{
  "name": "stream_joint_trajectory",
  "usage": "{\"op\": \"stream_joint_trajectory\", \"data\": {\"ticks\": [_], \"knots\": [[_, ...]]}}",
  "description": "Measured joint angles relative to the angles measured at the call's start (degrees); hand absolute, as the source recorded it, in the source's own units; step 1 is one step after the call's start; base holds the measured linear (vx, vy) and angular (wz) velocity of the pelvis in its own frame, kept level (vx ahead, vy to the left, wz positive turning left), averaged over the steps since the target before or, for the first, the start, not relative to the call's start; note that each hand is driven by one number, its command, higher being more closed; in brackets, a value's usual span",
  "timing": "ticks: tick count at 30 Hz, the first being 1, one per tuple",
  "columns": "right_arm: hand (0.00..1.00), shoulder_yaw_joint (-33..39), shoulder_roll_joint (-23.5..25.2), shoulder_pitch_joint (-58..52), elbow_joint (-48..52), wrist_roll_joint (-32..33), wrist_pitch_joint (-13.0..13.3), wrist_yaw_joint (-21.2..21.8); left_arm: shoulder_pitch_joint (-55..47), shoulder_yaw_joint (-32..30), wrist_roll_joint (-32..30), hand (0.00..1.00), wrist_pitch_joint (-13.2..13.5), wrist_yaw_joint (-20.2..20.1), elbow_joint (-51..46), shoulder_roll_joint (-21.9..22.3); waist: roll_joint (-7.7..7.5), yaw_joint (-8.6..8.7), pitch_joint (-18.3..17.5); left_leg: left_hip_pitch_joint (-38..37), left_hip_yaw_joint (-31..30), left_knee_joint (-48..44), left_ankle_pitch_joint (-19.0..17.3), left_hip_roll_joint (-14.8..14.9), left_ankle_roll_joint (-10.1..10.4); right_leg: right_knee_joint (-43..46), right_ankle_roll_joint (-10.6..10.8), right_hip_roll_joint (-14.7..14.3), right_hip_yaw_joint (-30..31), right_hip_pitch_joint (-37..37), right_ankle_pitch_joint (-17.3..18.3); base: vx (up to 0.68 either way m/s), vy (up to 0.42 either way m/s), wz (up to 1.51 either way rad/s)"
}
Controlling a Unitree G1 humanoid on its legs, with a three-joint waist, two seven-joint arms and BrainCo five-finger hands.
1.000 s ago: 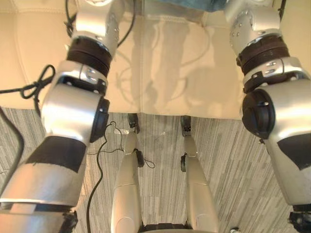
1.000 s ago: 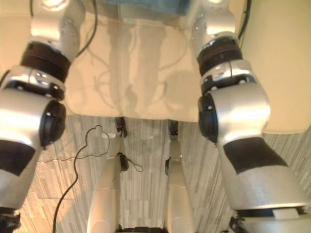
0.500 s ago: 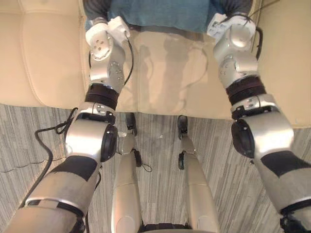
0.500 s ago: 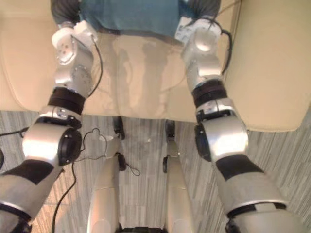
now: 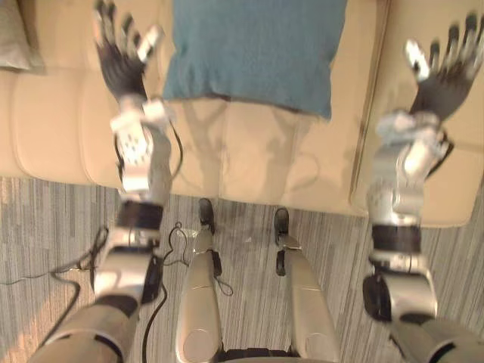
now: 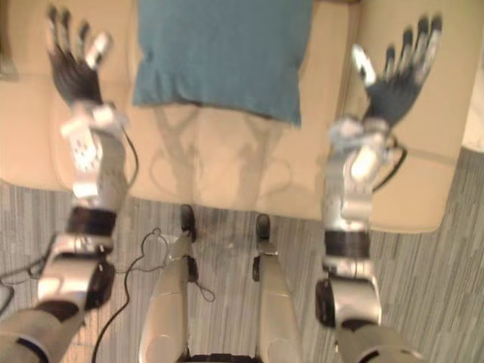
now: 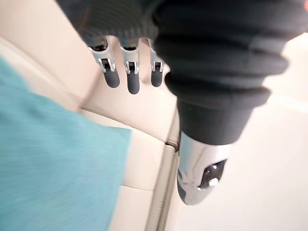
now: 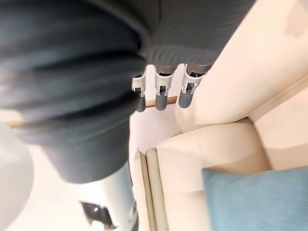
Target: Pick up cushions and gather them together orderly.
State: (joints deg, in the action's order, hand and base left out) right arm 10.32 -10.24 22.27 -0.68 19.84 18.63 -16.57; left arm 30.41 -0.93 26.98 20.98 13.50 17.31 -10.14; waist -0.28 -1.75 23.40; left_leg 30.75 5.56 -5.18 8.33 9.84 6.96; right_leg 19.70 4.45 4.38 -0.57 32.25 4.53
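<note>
**Operator:** Where are my 2 hands?

**Spotter:** In the head view your left hand is up at 10 o'clock. The arm is stretched out over the cream sofa, with the dark cover facing the camera. Your right hand mirrors it at 2 o'clock, on an arm just as extended.

**Operator:** And the fingers?

**Spotter:** Both hands are released, fingers straight and fanned, thumbs angled inward, with nothing in either. The left wrist view shows your left fingertips hanging straight above the upholstery. The right wrist view shows your right fingertips mostly against the pale wall past the sofa's edge.

**Operator:** Where's the cushion?

**Spotter:** You have 1 teal cushion propped up against the backrest at 12 o'clock, between the hands, its far edge cut off by the picture. Your left thumb is just beside its 9 o'clock edge but apart from it. Your right hand is well apart, past a seam in the sofa, over the section at 3 o'clock.

**Operator:** Anything else around?

**Spotter:** Bare cream upholstery lies between each hand and the cushion. A pale grey-green soft thing sits at the picture's edge, beyond your left hand at 10 o'clock; I cannot tell what it is. Striped grey carpet runs along the sofa's near side at 6 o'clock
</note>
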Motion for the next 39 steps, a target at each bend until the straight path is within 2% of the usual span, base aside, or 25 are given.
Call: {"op": "stream_joint_trajectory", "data": {"ticks": [2,4,7,10,11,17,21,28,32,37,38,39], "knots": [[0.0,-2.8,2.47,-8.11,-0.31,-1.92,-0.1,2.85,-9.71,2.44,-1.07,0.0,-0.59,-1.97,0.26,3.24,-0.15,-0.04,-2.49,-2.2,0.03,0.06,-0.87,-0.2,-0.02,-0.12,-0.1,0.53,-0.79,-2.47,0.98,0.12,-0.022,0.14],[0.0,-4.67,4.84,-14.19,-1.38,-3.22,-0.42,5.58,-16.47,4.93,-2.76,0.0,-1.45,-4.2,1.24,4.78,-0.39,-0.55,-3.04,-6.11,0.24,0.07,-1.38,-0.42,0.37,-0.28,0.06,0.8,-0.85,-6.43,1.88,0.12,-0.012,0.1],[0.0,-6.61,7.6,-21.74,-9.3,-4.6,-1.3,9.42,-24.66,5.98,-5.75,0.0,-2.5,-6.61,7.27,6.33,-0.66,-0.64,-8.79,-10.3,0.39,1.2,-2.5,-0.52,0.62,-2.38,0.09,0.85,-1.15,-10.93,2.68,0.14,-0.008,0.04],[0.0,-6.61,8.04,-23.69,-20.24,-6.4,-1.81,10.7,-27.09,6.07,-7.79,0.0,-3.07,-7.65,16.39,6.68,-0.65,-0.41,-11.88,-14.02,0.36,3.29,-2.61,-1.02,0.61,-4.72,0.14,0.91,-1.58,-14.76,2.85,0.13,0.022,0.06],[0.0,-6.54,7.93,-23.84,-29.72,-6.48,-2.88,11.37,-27.71,5.45,-9.28,0.0,-4.23,-7.85,23.91,6.68,-0.69,-0.14,-13.16,-16.82,0.34,5.05,-2.6,-1.19,0.6,-6.63,0.2,0.91,-1.84,-17.36,2.67,0.07,0.024,0.05],[0.0,-5.9,8.02,-25.54,-47.31,-8.4,-5.52,12.27,-31.16,1.38,-13.67,0.0,-6.76,-8.1,36.2,5.53,-1.1,0.53,-16.08,-23.71,0.32,9.31,-2.54,-2.44,0.57,-12.92,1.17,1.51,-1.88,-24.99,1.35,0.1,0.034,0.01],[0.0,-4.75,8.01,-26.21,-52.49,-8.2,-6.34,12.75,-33.0,-0.37,-16.53,0.0,-7.64,-8.07,39.21,4.02,-1.65,1.34,-16.91,-28.13,0.72,11.02,-2.84,-3.54,0.26,-15.25,1.69,2.42,-1.76,-29.79,1.03,0.1,0.041,0.02],[0.0,-3.87,7.99,-26.28,-55.74,-8.57,-7.8,13.22,-34.12,-0.4,-19.13,0.0,-8.29,-8.72,41.9,3.77,-2.19,1.51,-18.19,-30.77,2.09,11.03,-3.68,-4.16,-0.08,-16.02,2.09,2.93,-0.14,-31.83,0.69,0.01,0.017,-0.09],[0.0,-3.77,7.83,-25.57,-56.61,-8.63,-7.94,13.22,-34.92,-0.4,-20.29,0.0,-8.43,-8.78,41.93,3.72,-2.28,1.37,-18.47,-31.13,4.67,11.04,-3.91,-4.23,-0.27,-15.9,2.38,2.95,2.52,-30.3,0.13,-0.06,0.022,-0.35],[0.0,-3.57,7.84,-23.25,-56.58,-8.56,-8.08,12.96,-34.62,-0.43,-20.29,0.0,-8.51,-8.68,41.93,3.33,-2.63,1.31,-17.66,-30.72,8.12,11.03,-4.74,-4.95,-0.43,-15.88,3.2,3.2,6.5,-27.48,-2.31,-0.06,0.029,-0.45],[0.0,-3.67,7.86,-22.35,-56.43,-8.57,-8.19,12.38,-33.78,-0.69,-20.26,0.0,-8.5,-8.62,41.86,3.35,-2.71,1.23,-16.87,-30.36,8.09,10.45,-5.43,-4.86,-1.35,-14.91,2.62,3.06,3.1,-26.55,-4.48,-0.07,0.012,-0.33],[0.0,-3.77,7.87,-22.42,-56.4,-8.57,-8.21,12.15,-33.28,-1.05,-20.25,0.0,-8.51,-8.63,41.79,3.48,-2.67,1.22,-16.81,-29.61,7.97,9.47,-5.82,-4.72,-1.72,-14.08,2.5,3.02,1.93,-25.67,-5.16,-0.1,0.017,-0.35]]}}
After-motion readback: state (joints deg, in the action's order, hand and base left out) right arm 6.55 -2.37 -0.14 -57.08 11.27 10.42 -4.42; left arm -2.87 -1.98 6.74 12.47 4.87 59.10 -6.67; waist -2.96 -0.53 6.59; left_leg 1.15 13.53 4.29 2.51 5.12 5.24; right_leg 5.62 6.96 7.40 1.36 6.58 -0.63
